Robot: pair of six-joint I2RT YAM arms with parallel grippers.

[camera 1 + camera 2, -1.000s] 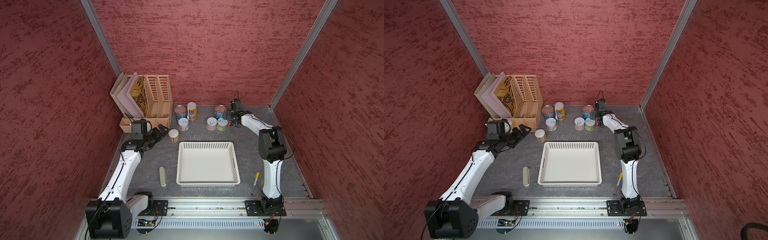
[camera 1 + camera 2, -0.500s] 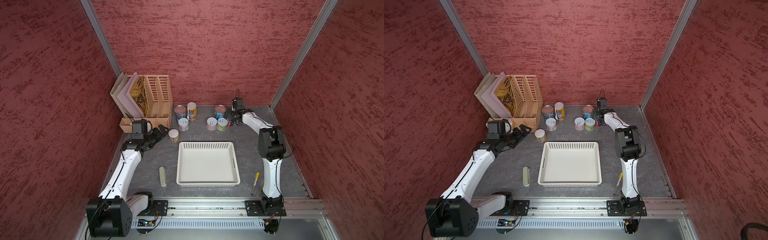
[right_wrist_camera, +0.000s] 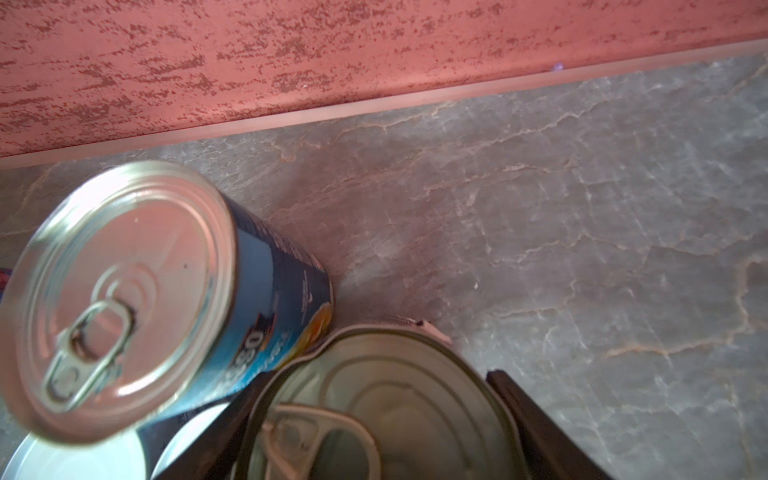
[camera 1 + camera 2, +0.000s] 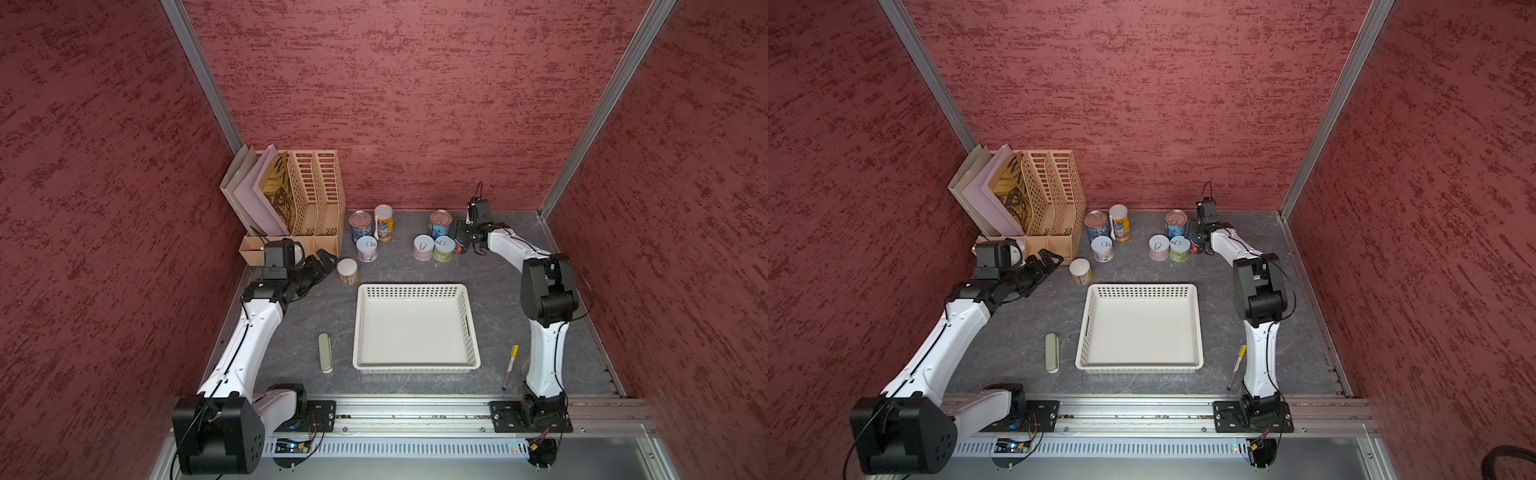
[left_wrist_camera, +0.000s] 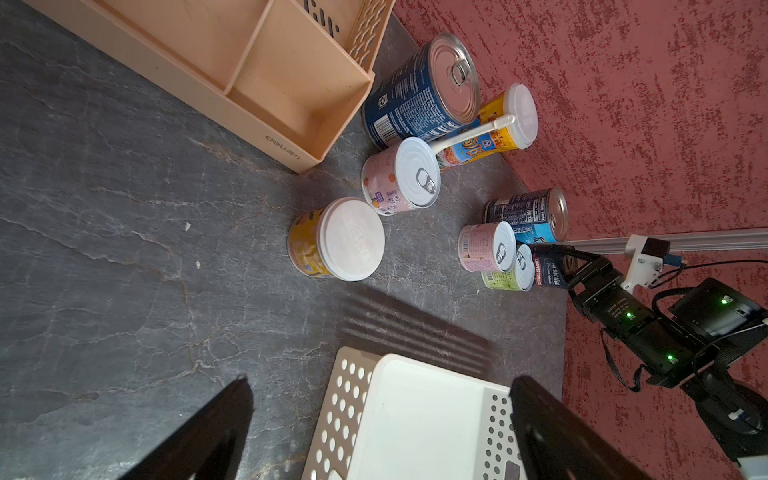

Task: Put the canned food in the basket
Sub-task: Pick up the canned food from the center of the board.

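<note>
Fingers (image 3: 540, 424) of the right gripper (image 4: 462, 242) were clamped on either side of the red-labelled can (image 3: 374, 407). That can stood at the back of the table (image 4: 498, 270), close beside a blue can (image 3: 124, 291). On the left gripper (image 4: 327, 258) I saw the fingers (image 5: 199, 436) spread wide around nothing, just beside the yellow-orange can (image 4: 347, 271). Every can I could see stood behind the basket (image 4: 415, 287), outside it.
</note>
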